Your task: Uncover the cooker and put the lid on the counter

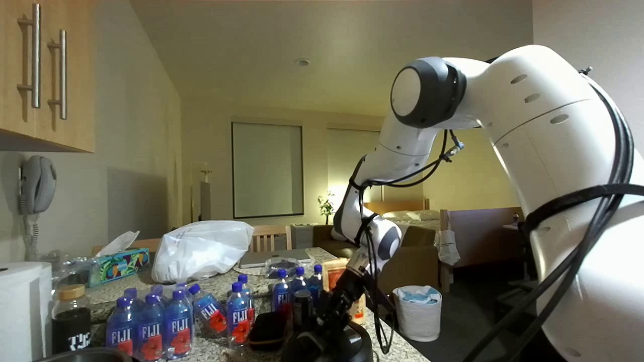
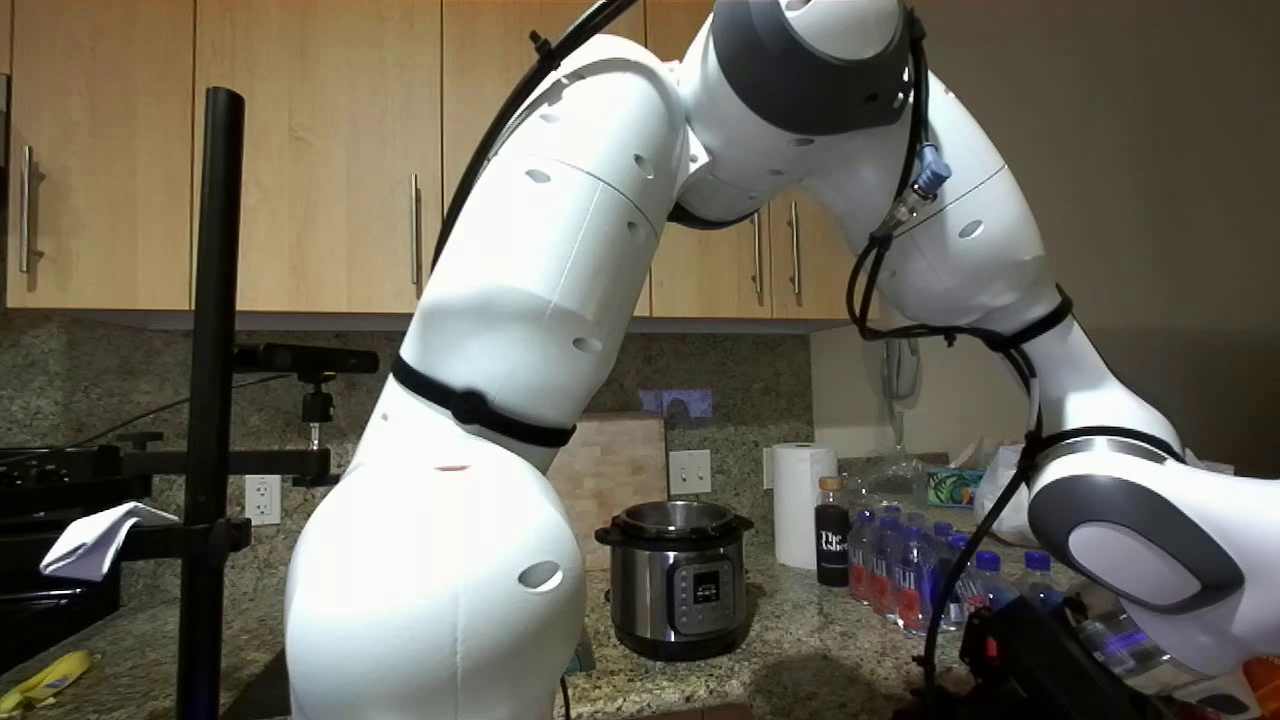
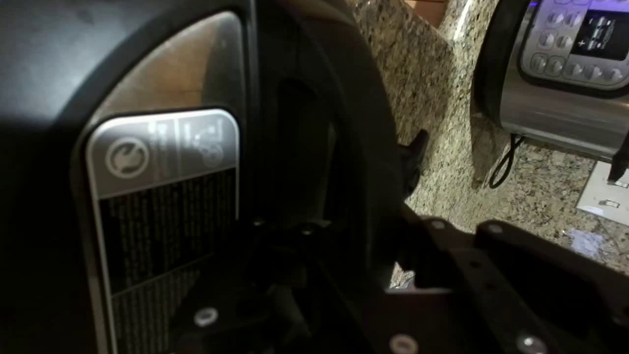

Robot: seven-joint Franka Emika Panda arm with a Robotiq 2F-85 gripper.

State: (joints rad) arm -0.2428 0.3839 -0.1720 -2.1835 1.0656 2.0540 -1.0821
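Lid and claw are close together, the black domed lid touching the claw or nearly so and well apart from the cooker; whether the lid rests on the counter cannot be told. In the wrist view the dark fingers reach to the lid's raised middle, but the dimness there hides whether the claw is clenched on it or loose, so that cannot be told either. The arm arches high above the claw, bends at the elbow and slopes down through the forearm to a tilted wrist, with the claw aimed downward and aslant. In an exterior view the uncovered cooker stands to the claw's left, the characters on its panel too small to read.

On the lid, left of the claw, a silver and black label shows a ring of arrows beside fine print too blurred to read. Left of the claw in an exterior view, clear bottles with blue caps read FIJI, one of them leaning. Farther left, a dark bottle carries white lettering that begins "The Ash". Beyond the claw, print on an orange-and-tan package is too small to make out
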